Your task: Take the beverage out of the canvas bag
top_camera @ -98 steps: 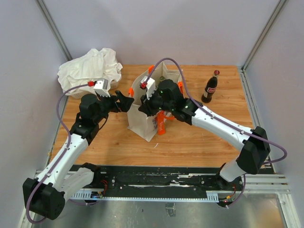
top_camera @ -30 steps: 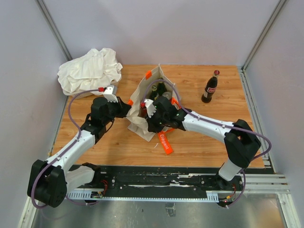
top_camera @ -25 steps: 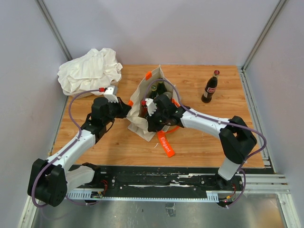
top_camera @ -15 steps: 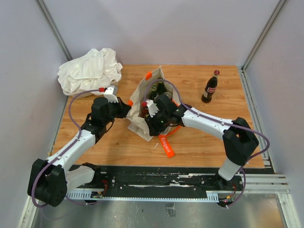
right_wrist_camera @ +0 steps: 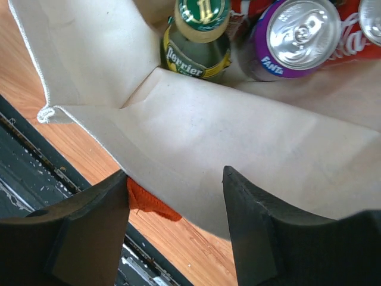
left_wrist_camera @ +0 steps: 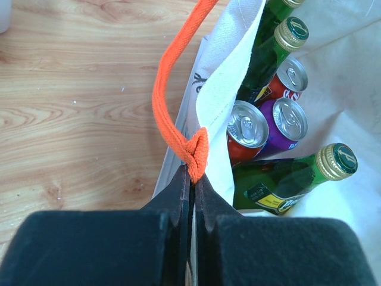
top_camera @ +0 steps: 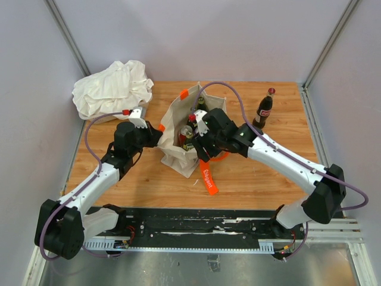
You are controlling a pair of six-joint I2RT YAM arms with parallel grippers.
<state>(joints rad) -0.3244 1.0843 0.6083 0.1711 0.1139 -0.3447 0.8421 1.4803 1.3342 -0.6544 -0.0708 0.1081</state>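
The cream canvas bag (top_camera: 174, 145) stands mid-table with its mouth held wide. My left gripper (top_camera: 158, 132) is shut on the bag's orange handle (left_wrist_camera: 176, 113), pinching it where it folds at the rim; my left gripper (left_wrist_camera: 191, 179) sits just outside the bag wall (left_wrist_camera: 229, 83). Inside stand a purple can (left_wrist_camera: 288, 120), red cans (left_wrist_camera: 247, 126) and green bottles (left_wrist_camera: 334, 161). My right gripper (right_wrist_camera: 175, 208) hangs open above the bag's near wall (right_wrist_camera: 238, 149), holding nothing. In its view, further in, are a green Perrier bottle (right_wrist_camera: 199, 30) and a purple Fanta can (right_wrist_camera: 296, 37).
A cola bottle (top_camera: 264, 109) stands upright on the table at the back right. A white cloth heap (top_camera: 113, 86) lies at the back left corner. The bag's orange strap tag (top_camera: 207, 179) trails on the wood toward the near edge.
My right gripper has opened, let go of the bag's near side and moved over the bag mouth. The bag mouth stands wider. The left arm has come down and its gripper has closed.
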